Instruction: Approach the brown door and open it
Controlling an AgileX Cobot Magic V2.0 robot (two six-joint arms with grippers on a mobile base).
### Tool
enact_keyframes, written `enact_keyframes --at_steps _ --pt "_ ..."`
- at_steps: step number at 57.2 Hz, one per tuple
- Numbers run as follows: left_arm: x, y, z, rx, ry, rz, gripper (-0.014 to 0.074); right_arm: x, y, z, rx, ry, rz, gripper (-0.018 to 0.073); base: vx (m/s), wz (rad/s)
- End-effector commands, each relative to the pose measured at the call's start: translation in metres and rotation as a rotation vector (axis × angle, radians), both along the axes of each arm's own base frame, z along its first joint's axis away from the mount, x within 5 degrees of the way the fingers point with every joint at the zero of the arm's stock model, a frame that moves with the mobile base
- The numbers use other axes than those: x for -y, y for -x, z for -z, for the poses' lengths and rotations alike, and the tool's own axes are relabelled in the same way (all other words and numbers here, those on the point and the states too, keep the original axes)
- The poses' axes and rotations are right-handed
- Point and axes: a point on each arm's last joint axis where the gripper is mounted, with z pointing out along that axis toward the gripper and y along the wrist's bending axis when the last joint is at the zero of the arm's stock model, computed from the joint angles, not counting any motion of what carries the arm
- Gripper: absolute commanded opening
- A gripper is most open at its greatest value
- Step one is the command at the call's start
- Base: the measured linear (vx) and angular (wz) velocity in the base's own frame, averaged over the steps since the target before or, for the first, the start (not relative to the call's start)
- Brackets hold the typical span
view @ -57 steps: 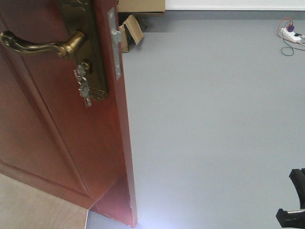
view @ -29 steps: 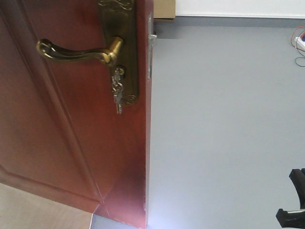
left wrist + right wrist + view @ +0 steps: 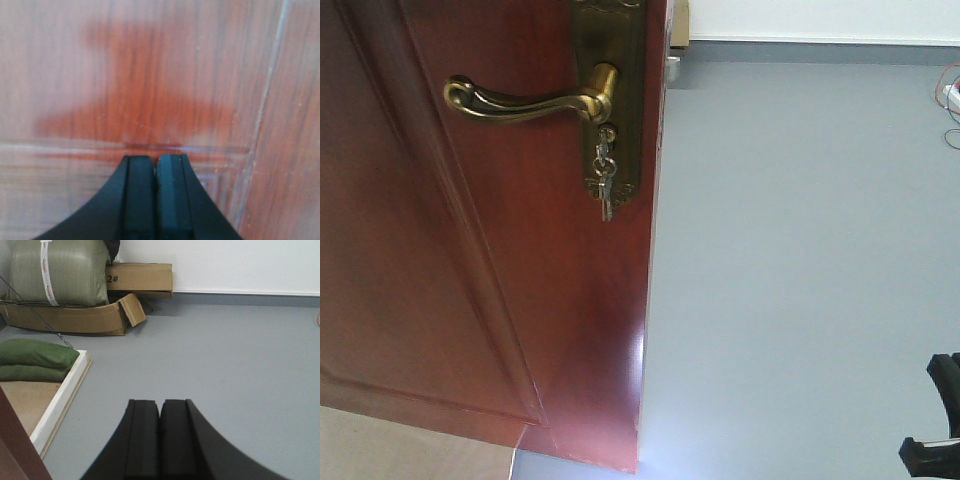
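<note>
With the brown door [image 3: 470, 250] ajar at front left, the left pincer [image 3: 156, 165], closed and empty close to its panel, should press squarely and steadily, while the closed right pincer [image 3: 160, 407] hangs clear over the floor [image 3: 240, 365].

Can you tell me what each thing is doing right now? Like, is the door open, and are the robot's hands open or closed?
brown door: swung open, free edge clear.
lever handle: level, nothing holding it.
keys: hanging from the lock.
left gripper: fingers shut, empty, close to the door panel.
right gripper: fingers shut, holding nothing.
cardboard box: torn, flap bent outward.
</note>
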Motion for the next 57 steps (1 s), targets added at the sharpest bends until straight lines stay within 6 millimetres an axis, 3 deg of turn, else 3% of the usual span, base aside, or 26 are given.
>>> enact_keyframes --at_steps 1,57 --pt "-0.0025 0.0062 -0.0157 0.049 0.029 -0.015 -0.0003 0.0004 -0.0017 -0.006 0.081 0.007 0.002 0.0 0.06 -0.03" --pt "-0.0025 0.0062 -0.0157 0.048 0.03 -0.015 -0.0003 0.0004 -0.0017 -0.0058 0.079 0.007 0.002 0.0 0.05 -0.02"
